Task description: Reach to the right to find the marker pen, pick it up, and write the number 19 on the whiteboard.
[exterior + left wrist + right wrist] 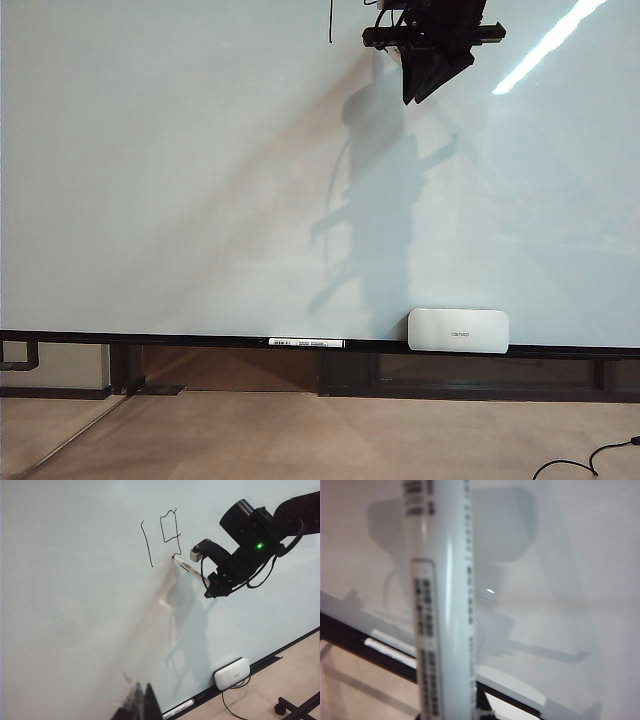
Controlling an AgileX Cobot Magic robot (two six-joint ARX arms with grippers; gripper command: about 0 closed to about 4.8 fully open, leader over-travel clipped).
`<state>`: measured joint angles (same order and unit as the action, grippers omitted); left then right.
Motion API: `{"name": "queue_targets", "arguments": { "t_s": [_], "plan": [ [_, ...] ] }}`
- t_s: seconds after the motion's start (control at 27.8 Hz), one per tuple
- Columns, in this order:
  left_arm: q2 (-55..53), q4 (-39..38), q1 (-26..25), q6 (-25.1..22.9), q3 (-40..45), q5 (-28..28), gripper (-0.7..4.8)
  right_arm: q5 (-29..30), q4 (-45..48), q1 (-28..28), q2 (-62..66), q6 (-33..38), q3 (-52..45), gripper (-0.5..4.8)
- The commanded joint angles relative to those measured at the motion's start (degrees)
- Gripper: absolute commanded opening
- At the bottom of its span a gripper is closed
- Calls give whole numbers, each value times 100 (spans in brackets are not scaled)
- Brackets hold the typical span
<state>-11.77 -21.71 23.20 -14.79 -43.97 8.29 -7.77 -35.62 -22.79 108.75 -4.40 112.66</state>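
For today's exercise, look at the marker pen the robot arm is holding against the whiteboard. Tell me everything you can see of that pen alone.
The marker pen is a slim white cylinder with black printed text and barcode-like labels along its barrel. It looks like smooth, glossy plastic. The right gripper holds its rear end, and it slants up toward the whiteboard. Its dark tip meets the board at the bottom of the 9's tail in the number 19. Whether it bears a cap cannot be told.

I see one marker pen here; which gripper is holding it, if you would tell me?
The marker pen is in the right gripper, tip at the 9.
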Motion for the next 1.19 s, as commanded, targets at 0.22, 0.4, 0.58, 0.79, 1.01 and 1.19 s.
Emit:
{"name": "queue_targets", "arguments": {
  "t_s": [0.22,0.4,0.58,0.79,1.01,1.19],
  "plan": [
    [-2,76,0,-26,-31,-66,-5,284,291,-2,31,-15,22,-2],
    [-2,76,0,-26,-31,-83,-5,382,295,-2,33,-17,22,-2],
    [0,79,0,-26,-31,-181,-5,382,153,-2,-46,-20,24,-2],
    [68,7,2,-190,-149,-450,-5,387,-302,-22,-529,-17,24,-2],
    [68,-319,2,-756,-599,-1281,-5,356,-579,-22,-1394,-11,24,-2],
    [70,-664,0,-1038,-957,-1989,-5,249,-706,-22,-2225,-13,24,-2]
  ]
}}
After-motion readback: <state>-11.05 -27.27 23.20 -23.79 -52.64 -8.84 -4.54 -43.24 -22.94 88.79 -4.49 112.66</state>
